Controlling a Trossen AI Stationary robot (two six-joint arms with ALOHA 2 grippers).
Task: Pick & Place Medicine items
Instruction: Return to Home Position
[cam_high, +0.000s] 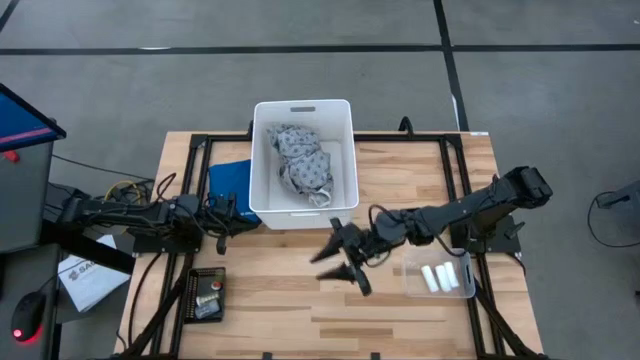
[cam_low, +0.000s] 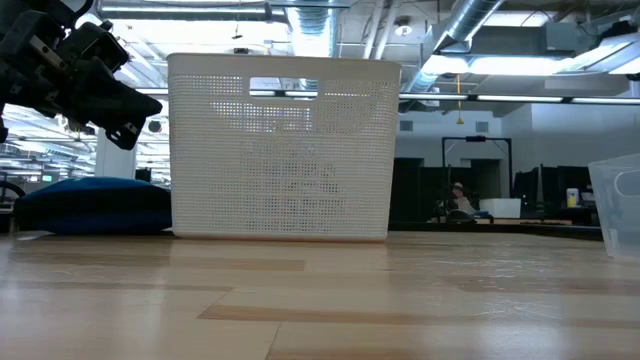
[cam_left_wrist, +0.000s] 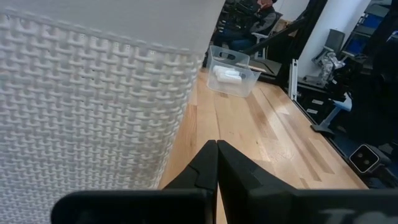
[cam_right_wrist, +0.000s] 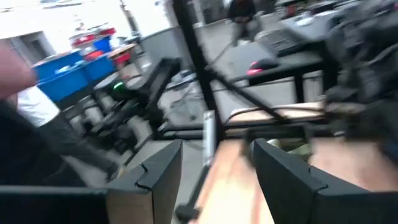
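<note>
From above, a white perforated plastic bin (cam_high: 300, 104) stands at the far middle of the light wooden table (cam_high: 270, 295), with a grey patterned cloth (cam_high: 305, 165) bundled inside it. A flat blue pad (cam_high: 228, 178) lies against the bin's left side. The left gripper (cam_high: 238, 216) sits just off the bin's near-left corner. The right arm reaches in from the right, and the right gripper (cam_high: 342, 258) hangs in front of the bin's near-right corner, its fingers spread wide with nothing between them. To the right of that, well clear of the bin, a clear plastic tub (cam_high: 415, 288) holds the small white cylinders (cam_high: 436, 277), lying side by side. I can't count them for certain. A small black tray (cam_high: 195, 300) lies near the table's front, to the left of the bin.

At table height the bin (cam_low: 285, 150) fills the middle and the blue pad (cam_low: 95, 205) rests at its left. The left gripper (cam_low: 135, 110) is raised about level with the bin's rim, left of it. The tub's edge (cam_low: 620, 200) shows far to the bin's right. A person sits in the room behind.

From the left wrist, the bin's woven wall (cam_left_wrist: 74, 112) is close alongside. The left gripper (cam_left_wrist: 217, 163) has its fingers pressed together, empty. Beyond it stands the tub (cam_left_wrist: 245, 84) with a cylinder (cam_left_wrist: 227, 74) inside.

From the right wrist, the view is smeared. The right gripper (cam_right_wrist: 214, 174) shows its two fingers apart, holding nothing.
</note>
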